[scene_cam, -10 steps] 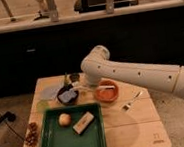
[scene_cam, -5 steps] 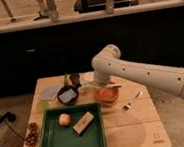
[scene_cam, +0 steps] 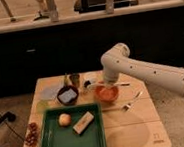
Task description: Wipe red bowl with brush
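Observation:
The red bowl [scene_cam: 107, 94] sits on the wooden table [scene_cam: 141, 117], right of centre. The white arm reaches in from the right and bends down, so my gripper [scene_cam: 106, 83] hangs just above the bowl's back rim. A slim white handle, seemingly the brush [scene_cam: 122, 84], is held in the air by my gripper. Its dark head shows to the left of the gripper.
A dark bowl with blue contents [scene_cam: 68, 95] and a dark cup [scene_cam: 75, 80] stand left of the red bowl. A metal fork [scene_cam: 132, 102] lies to its right. A green tray [scene_cam: 53, 143] in front holds a round orange fruit [scene_cam: 64, 119] and a tan block [scene_cam: 83, 123].
The arm has swung to the right, from between the dark and red bowls to over the red bowl. The objects on the table have stayed in place.

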You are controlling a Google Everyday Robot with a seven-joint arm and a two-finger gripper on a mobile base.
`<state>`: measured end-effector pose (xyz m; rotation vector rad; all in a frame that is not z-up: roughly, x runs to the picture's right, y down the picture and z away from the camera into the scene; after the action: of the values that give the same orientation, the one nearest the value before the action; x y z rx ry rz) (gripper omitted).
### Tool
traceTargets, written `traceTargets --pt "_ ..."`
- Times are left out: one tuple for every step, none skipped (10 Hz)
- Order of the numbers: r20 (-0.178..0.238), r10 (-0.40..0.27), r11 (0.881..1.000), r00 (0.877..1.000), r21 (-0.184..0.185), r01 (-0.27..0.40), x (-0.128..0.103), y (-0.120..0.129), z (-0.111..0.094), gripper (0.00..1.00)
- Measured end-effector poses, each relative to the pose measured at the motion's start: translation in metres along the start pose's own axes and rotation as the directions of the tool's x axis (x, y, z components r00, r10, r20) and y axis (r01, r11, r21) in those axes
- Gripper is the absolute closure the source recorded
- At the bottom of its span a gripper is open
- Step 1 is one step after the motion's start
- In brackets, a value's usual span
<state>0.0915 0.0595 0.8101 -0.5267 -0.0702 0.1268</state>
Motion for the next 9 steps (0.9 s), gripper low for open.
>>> traceTargets --pt "-0.023 0.002 1.000 1.000 -0.004 -0.002 0.003 -0.003 0.004 1.00" --pt "-0.046 0.008 1.000 0.999 -0.008 -0.009 0.009 -0.007 0.008 1.00" --pt "-0.071 0.019 1.000 0.997 -0.014 -0.020 0.018 -0.010 0.011 1.00" --pt "-0.089 0.033 0.999 0.996 -0.019 -0.034 0.026 -0.013 0.014 1.00" --pt "-0.104 0.046 0.999 0.994 -0.023 -0.049 0.035 -0.016 0.015 1.00" --pt "-0.122 0.062 0.997 0.991 -0.028 -0.066 0.047 -0.017 0.016 1.00" --pt "-0.141 0.074 0.996 0.987 -0.035 -0.079 0.059 -0.017 0.018 1.00" --pt "-0.166 0.074 0.996 0.983 -0.045 -0.083 0.065 -0.015 0.020 1.00" --pt "-0.185 0.073 0.995 0.980 -0.051 -0.084 0.068 -0.014 0.022 1.00"
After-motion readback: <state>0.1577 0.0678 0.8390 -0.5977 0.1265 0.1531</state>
